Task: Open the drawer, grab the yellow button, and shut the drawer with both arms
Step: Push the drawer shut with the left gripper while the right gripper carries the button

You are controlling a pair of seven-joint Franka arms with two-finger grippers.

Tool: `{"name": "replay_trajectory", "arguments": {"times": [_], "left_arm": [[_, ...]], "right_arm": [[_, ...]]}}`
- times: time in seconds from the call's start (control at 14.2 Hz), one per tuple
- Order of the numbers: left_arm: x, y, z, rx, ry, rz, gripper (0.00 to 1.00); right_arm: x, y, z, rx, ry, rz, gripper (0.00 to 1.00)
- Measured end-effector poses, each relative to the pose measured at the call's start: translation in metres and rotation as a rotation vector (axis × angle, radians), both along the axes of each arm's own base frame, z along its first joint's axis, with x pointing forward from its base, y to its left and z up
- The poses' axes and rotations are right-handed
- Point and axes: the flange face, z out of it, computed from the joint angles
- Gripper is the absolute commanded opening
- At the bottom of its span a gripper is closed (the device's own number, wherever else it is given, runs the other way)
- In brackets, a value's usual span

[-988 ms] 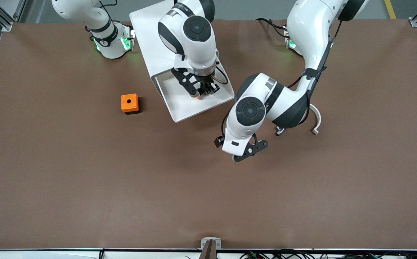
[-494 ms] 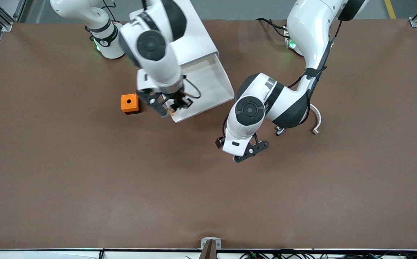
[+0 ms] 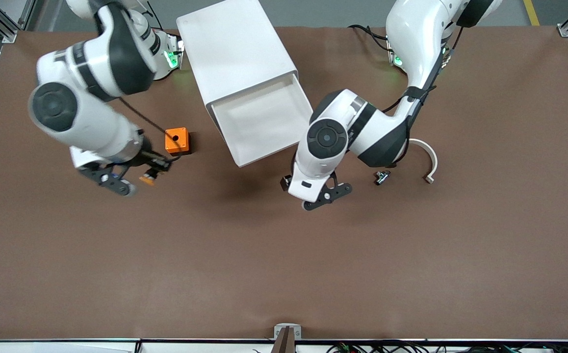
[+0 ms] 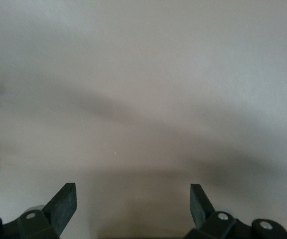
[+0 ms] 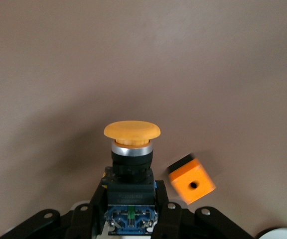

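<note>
Right gripper (image 3: pixel 152 172) clamps the tiny yellow-capped, dark-bodied push button (image 5: pixel 131 158) above the table near the small orange box with a hole (image 3: pixel 176 140). Left gripper (image 4: pixel 132 205) hangs wide open near the pulled-out topmost white drawer (image 3: pixel 259 117).

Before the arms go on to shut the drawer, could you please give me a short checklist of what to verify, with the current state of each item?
1. Button held in the right gripper: ok, its dark body sits between the fingers, yellow cap outward.
2. Button out of the drawer: ok, it is carried above the table, close to the orange box.
3. Drawer ready to close: not ok yet, it stands pulled out of the cabinet; its tray looks bare.
4. Left gripper free to push: ok, open and holding nothing, over the table near the drawer's front.
5. Path to the drawer front: ok, nothing lies between it and the left gripper.
</note>
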Motion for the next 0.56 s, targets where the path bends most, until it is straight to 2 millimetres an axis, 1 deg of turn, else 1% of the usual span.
{"name": "replay_trajectory", "arguments": {"times": [0.14,0.21,0.35,0.42,0.56], "left_arm": [[-0.019,-0.020,-0.003,-0.013,0.021,-0.039,1.00],[-0.028,-0.028,-0.004,-0.015,0.027,-0.055,1.00],[-0.042,-0.041,-0.006,-0.015,0.032,-0.081,1.00],[-0.047,-0.046,-0.006,-0.014,0.033,-0.091,1.00],[-0.052,-0.051,-0.006,-0.014,0.034,-0.101,1.00]], "right_arm": [[0.011,-0.057,-0.008,0.007,0.008,0.060,0.00],[0.014,-0.079,-0.011,0.001,0.010,0.086,0.00],[0.017,-0.113,-0.023,-0.011,0.007,0.121,0.00],[0.018,-0.129,-0.033,-0.014,-0.005,0.139,0.00],[0.019,-0.166,-0.064,-0.012,-0.045,0.190,0.00]]}}
